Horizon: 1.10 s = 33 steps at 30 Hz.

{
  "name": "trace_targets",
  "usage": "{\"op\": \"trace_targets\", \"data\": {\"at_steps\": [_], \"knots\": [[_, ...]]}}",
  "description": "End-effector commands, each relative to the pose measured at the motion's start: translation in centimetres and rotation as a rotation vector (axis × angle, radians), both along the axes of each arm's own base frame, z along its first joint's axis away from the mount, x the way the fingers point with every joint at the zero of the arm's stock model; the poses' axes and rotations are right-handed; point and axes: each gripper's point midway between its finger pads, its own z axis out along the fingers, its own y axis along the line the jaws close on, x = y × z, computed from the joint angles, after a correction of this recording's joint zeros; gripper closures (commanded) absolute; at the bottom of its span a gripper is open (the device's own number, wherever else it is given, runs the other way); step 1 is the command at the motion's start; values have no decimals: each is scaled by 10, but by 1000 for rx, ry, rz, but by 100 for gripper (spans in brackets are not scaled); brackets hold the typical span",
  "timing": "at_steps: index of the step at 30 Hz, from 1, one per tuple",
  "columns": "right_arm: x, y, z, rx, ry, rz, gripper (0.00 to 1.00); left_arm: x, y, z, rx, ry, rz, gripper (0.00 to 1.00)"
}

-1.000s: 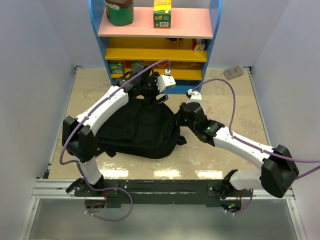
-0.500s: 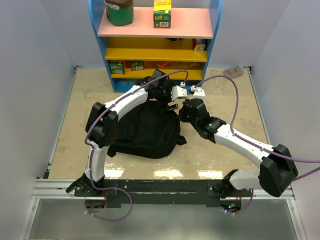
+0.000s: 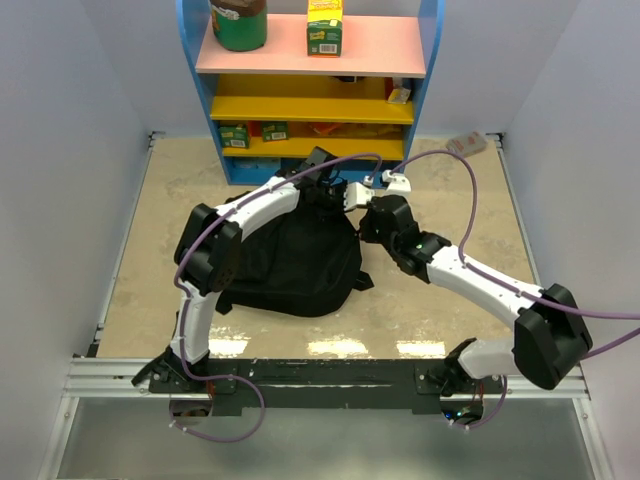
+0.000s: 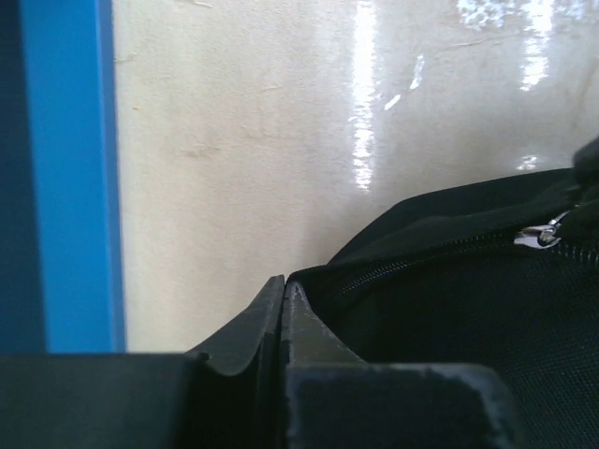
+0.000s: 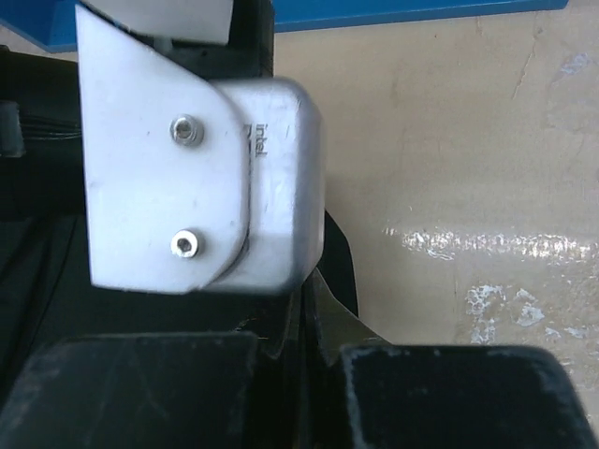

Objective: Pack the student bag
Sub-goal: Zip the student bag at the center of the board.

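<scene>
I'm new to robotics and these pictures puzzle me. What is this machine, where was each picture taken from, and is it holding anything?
A left arm and a right arm, bolted to a table, show from above in one picture. The other two come from a camera on each wrist. A black student bag lies on the table before a coloured shelf. The left claw is shut by the bag's zipper, the right claw shut beside it; whether either pinches fabric is hidden.

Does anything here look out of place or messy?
Nothing spilled or broken. The black backpack lies slumped flat on the table, and one small flat object sits alone at the far right corner, too small to identify.
</scene>
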Motion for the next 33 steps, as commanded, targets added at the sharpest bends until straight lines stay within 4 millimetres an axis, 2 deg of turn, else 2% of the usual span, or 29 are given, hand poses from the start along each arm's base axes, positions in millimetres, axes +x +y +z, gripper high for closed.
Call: {"op": "trace_targets", "data": {"at_steps": [1, 2, 3, 6, 10, 11, 14, 15, 16, 18, 21, 22, 25, 28, 33], "knots": [[9, 5, 28, 76, -79, -11, 100, 42, -3, 47, -65, -196, 100, 100], [7, 3, 23, 73, -69, -11, 100, 52, 0, 48, -65, -226, 134, 100], [5, 1, 26, 82, -77, -13, 100, 60, 7, 49, -40, -256, 174, 100], [-5, 0, 23, 95, -65, 3, 100, 76, 16, 50, -21, -296, 264, 100], [-19, -2, 28, 142, -70, 12, 100, 85, 25, 54, -24, -326, 350, 100], [-25, -4, 20, 130, -45, 14, 100, 86, 27, 54, -24, -324, 372, 100], [-31, -3, 16, 143, -29, 21, 100, 85, 32, 55, -17, -322, 396, 100], [-33, -1, 15, 145, -24, 26, 100, 82, 34, 49, -9, -315, 396, 100], [-37, 2, 12, 150, -16, 37, 100, 83, 35, 56, -23, -334, 407, 100], [-41, 7, 13, 157, -17, 50, 100, 85, 40, 55, -16, -336, 438, 100], [-55, 24, 7, 151, 4, 79, 100, 91, 49, 55, -2, -346, 498, 100], [-65, 35, 7, 162, 14, 102, 100, 93, 51, 56, -5, -348, 513, 100], [-82, 55, 3, 187, 48, 135, 100, 98, 60, 57, -6, -354, 556, 100], [-95, 66, 5, 216, 66, 155, 100, 101, 67, 57, -6, -359, 587, 100], [-105, 65, 10, 230, 70, 157, 100, 105, 71, 60, -10, -379, 616, 100]]}}
